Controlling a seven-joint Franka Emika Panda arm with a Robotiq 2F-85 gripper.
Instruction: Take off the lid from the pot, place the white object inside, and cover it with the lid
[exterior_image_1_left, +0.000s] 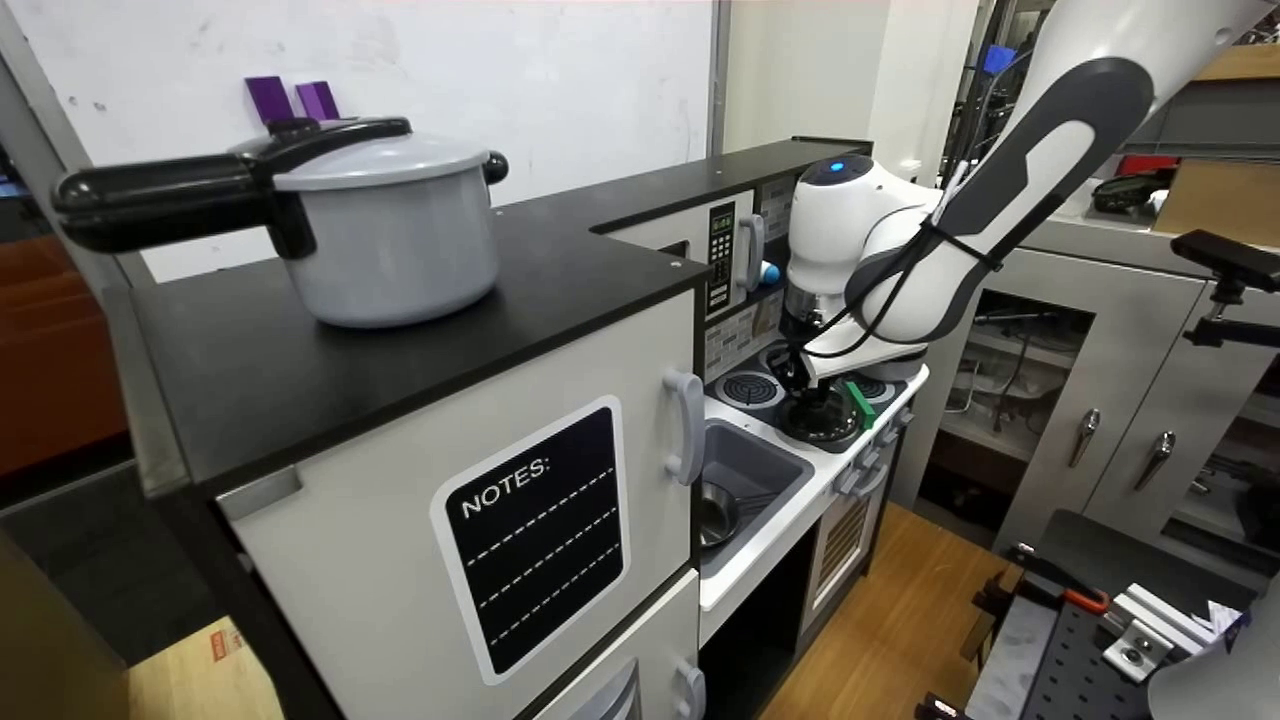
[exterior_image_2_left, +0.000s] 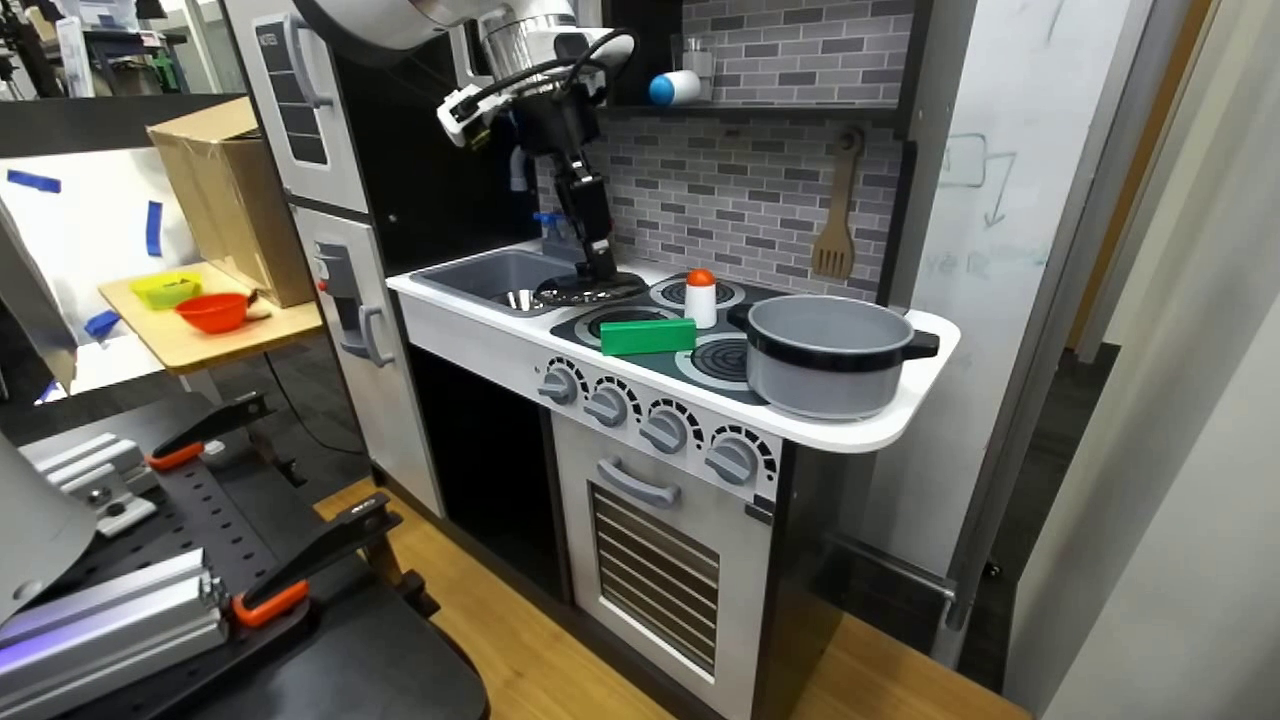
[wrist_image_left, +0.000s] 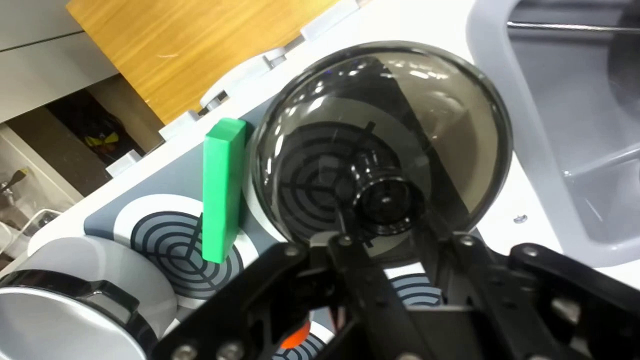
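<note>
Because the gripper (exterior_image_2_left: 600, 268) is closed on the knob (wrist_image_left: 386, 200) of the lid (wrist_image_left: 382, 125), the jaws drawn in against its sides, nothing else can be picked up until it lets go. The lid is level over the sink-side edge of the stove (wrist_image_left: 182, 175), just beside the sink (wrist_image_left: 530, 127); whether it touches down or hangs slightly above, I cannot tell. The next move seems to turn on where the bottle (exterior_image_2_left: 701, 304) is, likely the white object meant: from the jaws it lies away from the sink, towards the far end of the counter (exterior_image_2_left: 925, 385). It stands upright, long axis vertical, near the middle of the stove, apart from the lid. The pot (exterior_image_2_left: 825, 385) sits uncovered near the front corner of that end, farther along the same way, with the block (wrist_image_left: 220, 195) near the front edge of the stove, between lid and pot.
</note>
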